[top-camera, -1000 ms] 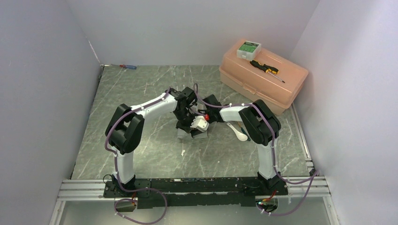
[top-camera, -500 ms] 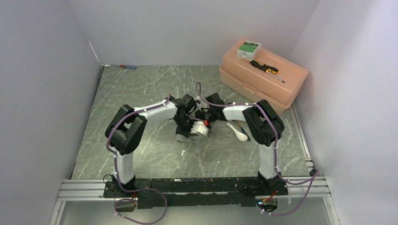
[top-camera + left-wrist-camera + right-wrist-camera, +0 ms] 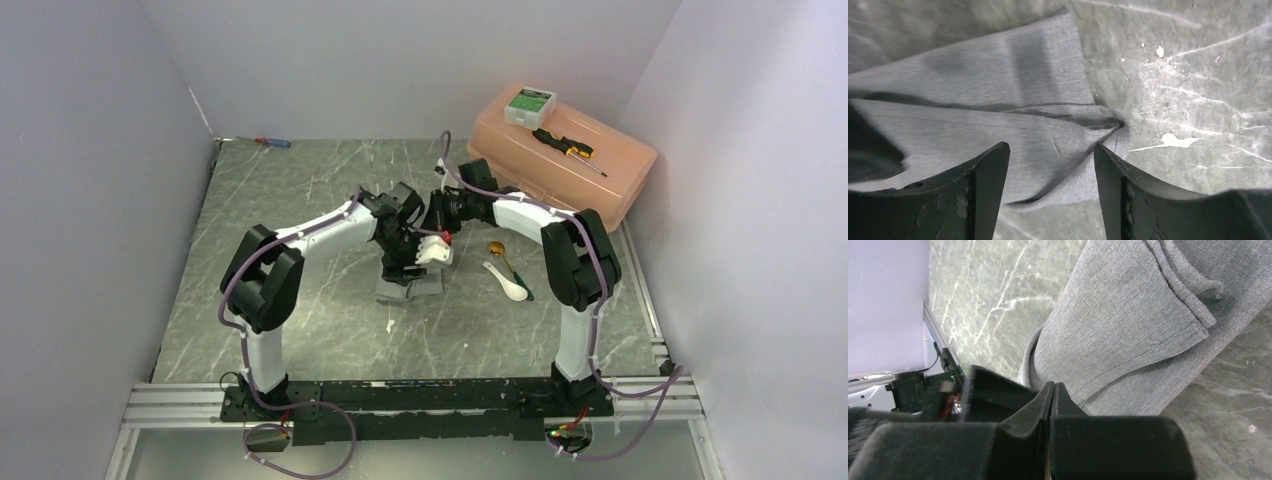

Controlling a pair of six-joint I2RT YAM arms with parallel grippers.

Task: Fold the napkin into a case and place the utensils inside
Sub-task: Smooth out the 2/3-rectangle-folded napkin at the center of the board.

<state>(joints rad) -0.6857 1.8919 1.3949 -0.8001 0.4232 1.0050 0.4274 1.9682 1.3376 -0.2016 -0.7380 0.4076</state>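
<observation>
The grey napkin (image 3: 411, 289) lies folded in loose layers on the marble table, mid-scene. My left gripper (image 3: 403, 272) hangs over it with its jaws open. In the left wrist view the left gripper (image 3: 1052, 150) straddles a pinched corner of the napkin (image 3: 998, 100) without holding it. My right gripper (image 3: 436, 225) is just behind and right of the cloth. In the right wrist view the right gripper (image 3: 1052, 386) is shut and empty, and the napkin (image 3: 1128, 325) lies beyond it. The utensils lie right of the napkin: a gold-bronze spoon (image 3: 497, 249) and a white spoon (image 3: 511, 285).
A peach plastic box (image 3: 600, 190) stands at the back right, with a white-and-green device (image 3: 529, 104) and a black-and-yellow screwdriver (image 3: 565, 148) on its lid. A red-and-blue screwdriver (image 3: 272, 143) lies at the back left edge. Walls enclose three sides.
My left gripper has opened and let go of the napkin, which now rests on the table. My right arm has drawn back toward the box, uncovering the gold-bronze spoon.
</observation>
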